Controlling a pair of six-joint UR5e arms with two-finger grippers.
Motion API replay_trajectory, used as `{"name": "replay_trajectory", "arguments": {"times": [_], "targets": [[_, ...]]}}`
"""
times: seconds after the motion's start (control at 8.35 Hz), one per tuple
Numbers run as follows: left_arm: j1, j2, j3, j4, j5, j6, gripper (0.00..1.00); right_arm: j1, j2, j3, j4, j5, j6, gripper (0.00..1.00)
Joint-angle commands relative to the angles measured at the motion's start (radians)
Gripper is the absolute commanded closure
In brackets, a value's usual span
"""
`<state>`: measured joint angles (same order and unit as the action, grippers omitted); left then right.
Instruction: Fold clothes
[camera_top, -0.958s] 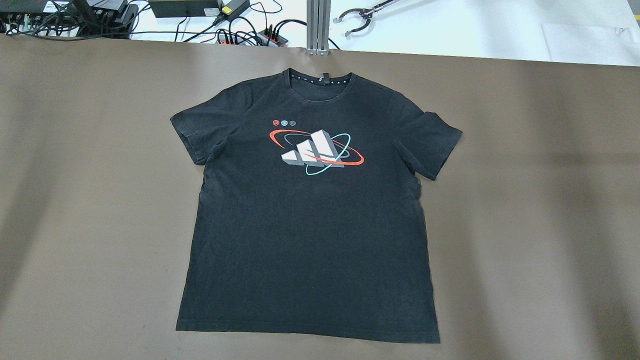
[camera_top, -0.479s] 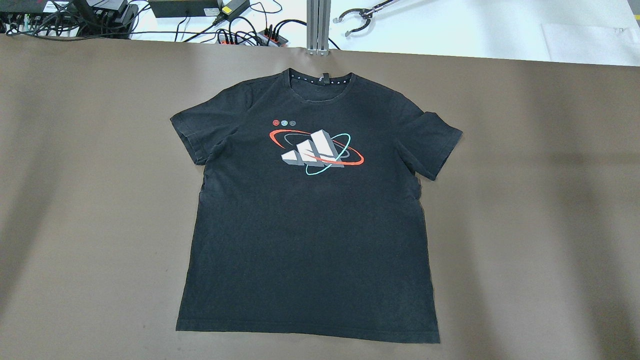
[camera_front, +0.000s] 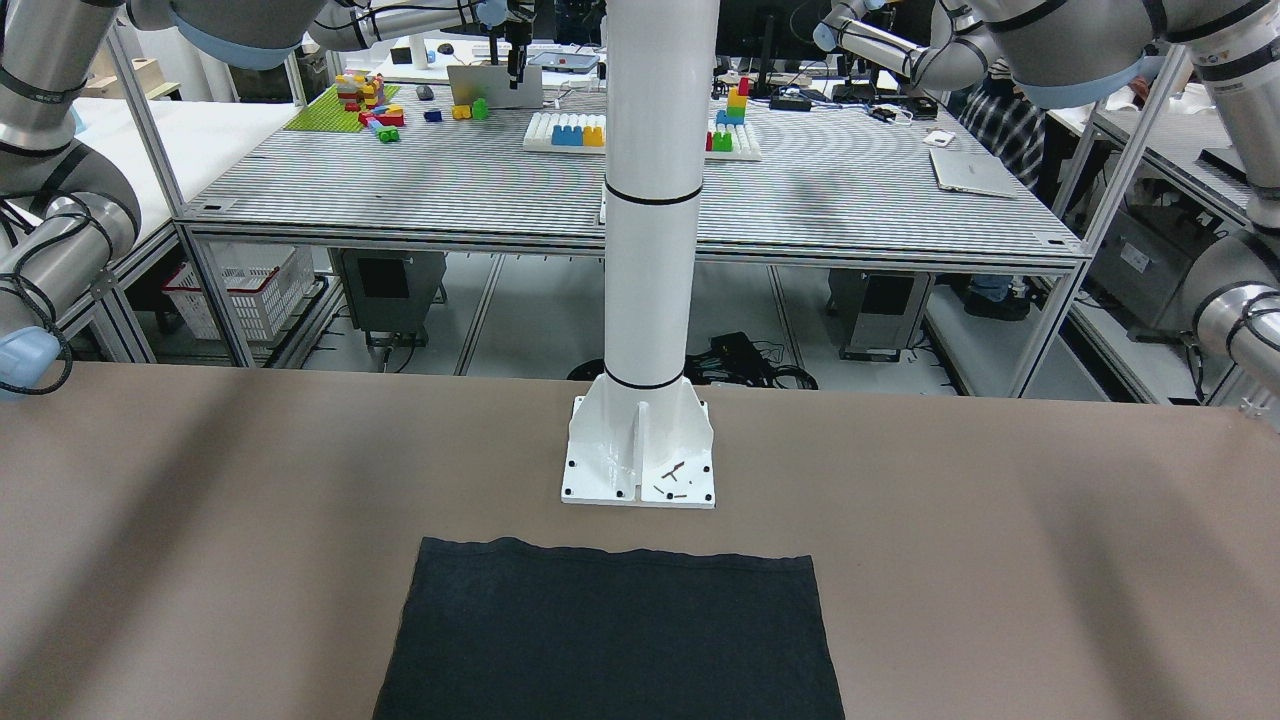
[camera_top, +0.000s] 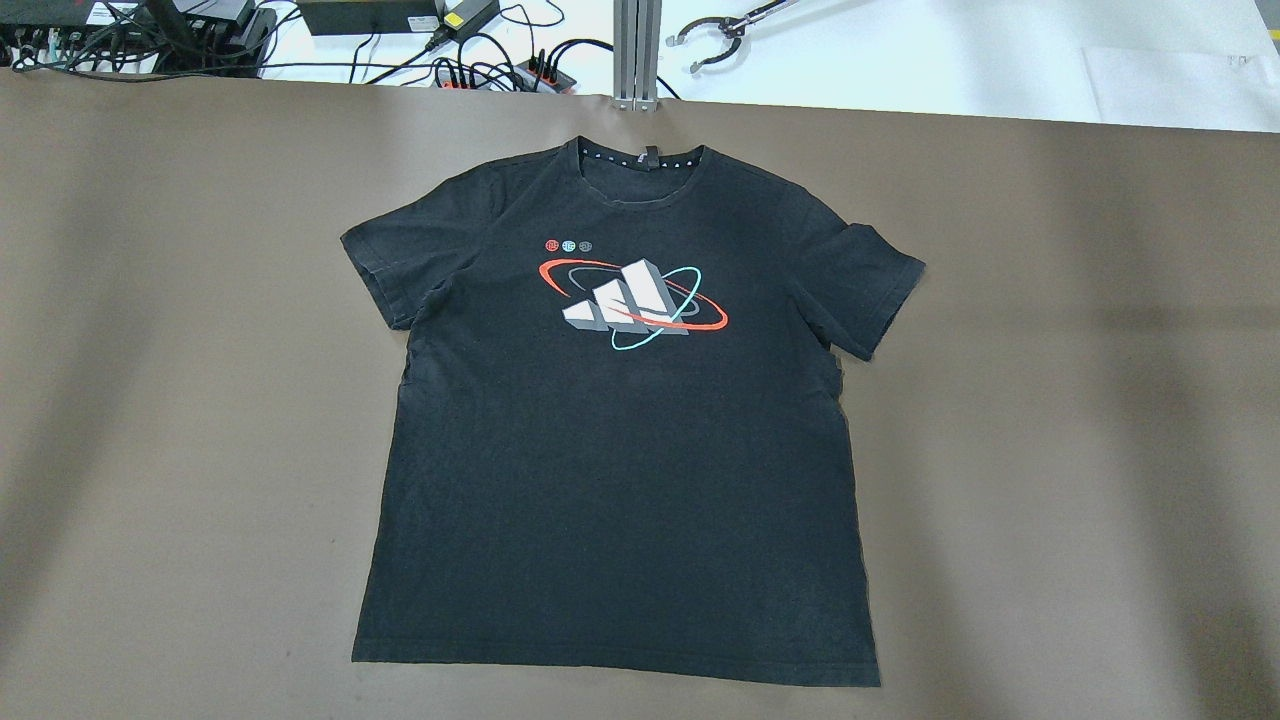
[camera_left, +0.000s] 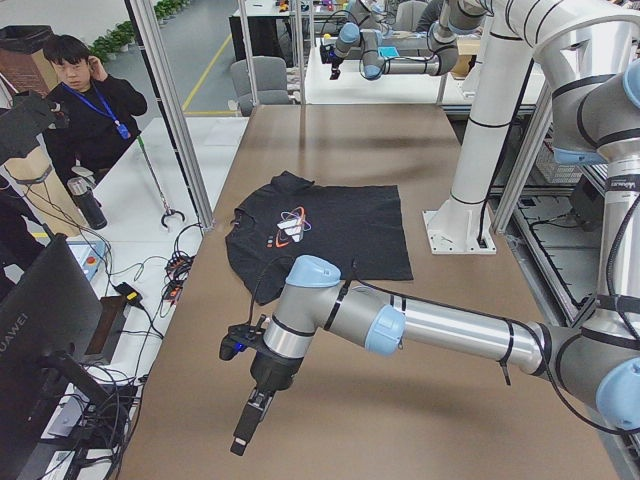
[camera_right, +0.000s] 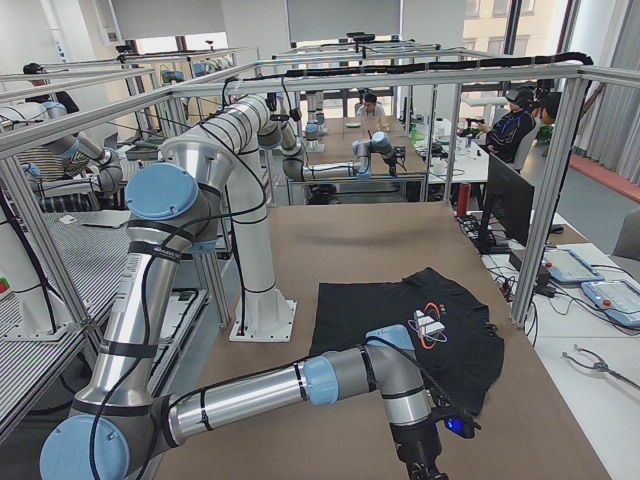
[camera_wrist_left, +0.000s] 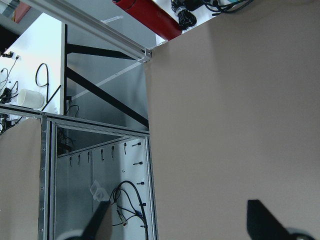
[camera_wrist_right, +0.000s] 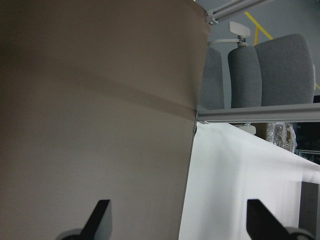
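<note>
Left claw (camera_wrist_left: 180, 220) and right claw (camera_wrist_right: 179, 217) hang released, wide of the black T-shirt (camera_top: 620, 450) spread flat, print up, centre-frame on the tabletop (camera_top: 150, 400), laid out, we reckon, for a clean first fold.

The shirt (camera_top: 620, 450) lies flat in the middle of the table (camera_top: 150, 400) - hem near the pillar's base plate (camera_front: 638, 470), collar at the far side, 2 sleeves out sideways.
</note>
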<state>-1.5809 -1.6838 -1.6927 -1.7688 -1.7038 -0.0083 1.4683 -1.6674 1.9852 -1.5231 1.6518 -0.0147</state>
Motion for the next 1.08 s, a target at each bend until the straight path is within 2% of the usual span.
{"name": "replay_trajectory", "arguments": {"times": [0.0, 0.36, 0.48, 0.72, 0.84, 0.96], "targets": [[0.024, 0.013, -0.001, -0.007, 0.004, -0.002, 0.05, -0.005, -0.002, -0.020, 0.032, 0.100, 0.002, 0.05], [0.045, -0.008, 0.005, -0.012, -0.010, 0.001, 0.05, -0.008, 0.003, -0.035, 0.064, 0.092, 0.004, 0.05], [0.061, -0.064, 0.030, -0.012, -0.023, 0.001, 0.05, -0.029, 0.049, -0.090, 0.111, 0.088, 0.013, 0.05], [0.168, -0.211, 0.169, -0.027, -0.062, -0.028, 0.06, -0.071, 0.195, -0.265, 0.135, 0.089, 0.097, 0.07], [0.249, -0.293, 0.238, -0.034, -0.078, -0.047, 0.06, -0.144, 0.268, -0.319, 0.135, 0.091, 0.134, 0.07], [0.280, -0.344, 0.276, -0.038, -0.106, -0.120, 0.06, -0.210, 0.305, -0.353, 0.152, 0.094, 0.239, 0.07]]}}
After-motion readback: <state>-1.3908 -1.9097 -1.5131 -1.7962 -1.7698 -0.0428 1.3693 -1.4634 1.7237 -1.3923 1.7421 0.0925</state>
